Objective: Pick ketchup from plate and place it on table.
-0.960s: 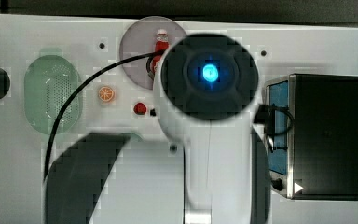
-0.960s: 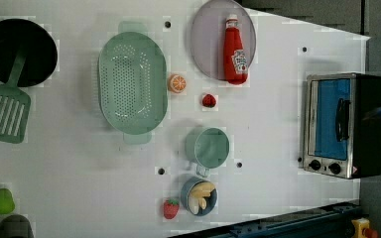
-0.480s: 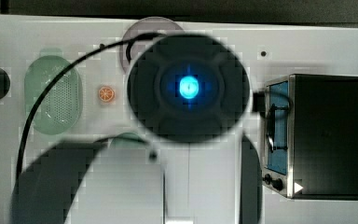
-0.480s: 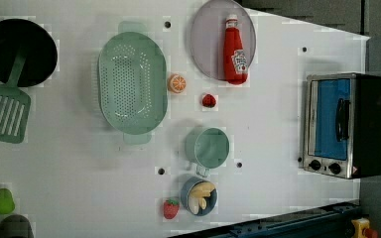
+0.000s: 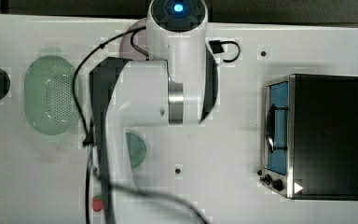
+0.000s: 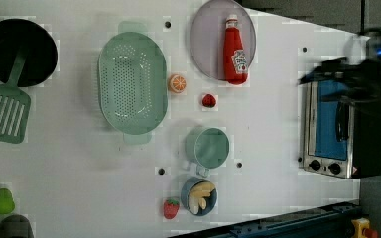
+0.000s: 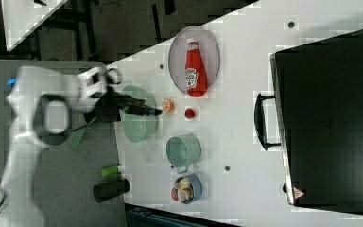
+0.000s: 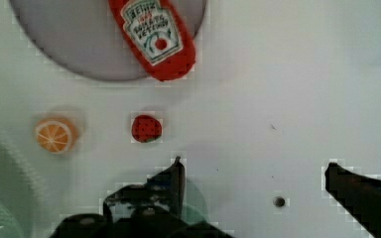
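Red ketchup (image 6: 234,50) lies flat on the lilac-grey plate (image 6: 206,42), cap toward the tabletop's far edge in the left view's top, base reaching the plate's rim. Label faces up. Plate sits close to that edge of the white tabletop (image 6: 258,129).

Jaws (image 8: 253,176) hang above the tabletop, spread wide and empty; two dark fingertips (image 8: 176,173) show in the wrist view with bare white surface between them. Ketchup (image 8: 154,37) is apart from them, untouched. In the right view the jaws (image 7: 142,111) hover over the green basket's end, short of the plate (image 7: 177,56) and ketchup (image 7: 194,68).

Between plate and jaws in the wrist view: a strawberry (image 8: 146,128) and an orange slice (image 8: 55,136), both on the tabletop, near each other, not touching.

Left view, other items: green perforated basket (image 6: 132,83) beside the plate; teal cup (image 6: 207,147) toward the middle; small blue bowl (image 6: 199,196) with a second strawberry (image 6: 170,208) just beside it near the opposite edge; black pan (image 6: 19,49) and green spatula (image 6: 2,111) at the left view's left end; toaster oven (image 6: 345,131) at the left view's right end.

Top view: white arm (image 5: 168,88) covers most of the plate.
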You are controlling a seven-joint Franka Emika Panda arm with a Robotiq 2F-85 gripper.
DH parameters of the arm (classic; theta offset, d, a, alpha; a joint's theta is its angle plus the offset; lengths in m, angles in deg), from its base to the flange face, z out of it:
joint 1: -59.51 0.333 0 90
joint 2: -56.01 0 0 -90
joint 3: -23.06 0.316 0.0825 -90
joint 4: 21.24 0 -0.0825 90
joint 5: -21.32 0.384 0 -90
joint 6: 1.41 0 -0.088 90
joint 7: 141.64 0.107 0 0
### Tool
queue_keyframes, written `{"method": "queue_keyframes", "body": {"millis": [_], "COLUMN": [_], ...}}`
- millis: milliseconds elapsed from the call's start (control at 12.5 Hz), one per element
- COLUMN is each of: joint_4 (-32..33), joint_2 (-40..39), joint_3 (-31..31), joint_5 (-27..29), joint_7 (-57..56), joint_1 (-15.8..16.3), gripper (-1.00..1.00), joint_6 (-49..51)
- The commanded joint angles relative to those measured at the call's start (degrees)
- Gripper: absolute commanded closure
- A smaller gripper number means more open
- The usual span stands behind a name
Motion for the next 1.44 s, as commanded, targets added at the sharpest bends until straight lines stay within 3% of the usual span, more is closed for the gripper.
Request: {"method": "queue_keyframes", "body": {"millis": [80, 880, 1200, 1280, 1440], "joint_4": [0.7, -0.7, -0.7, -0.7, -0.8], "joint_2": [-2.0, -21.1, -25.2, -25.9, -26.7], "joint_3": [-0.2, -0.3, -0.4, -0.5, -0.6], "joint_5": [-0.4, -10.1, -10.2, -10.2, -10.2], "joint_7": [-9.3, -15.8, -15.8, -15.8, -15.8], "joint_1": [1.7, 3.9, 4.0, 4.0, 4.0], "gripper": [-1.00, -1.00, -1.00, -0.93, -0.44], "joint_6": [-4.2, -32.7, -39.1, -40.0, -41.6]}}
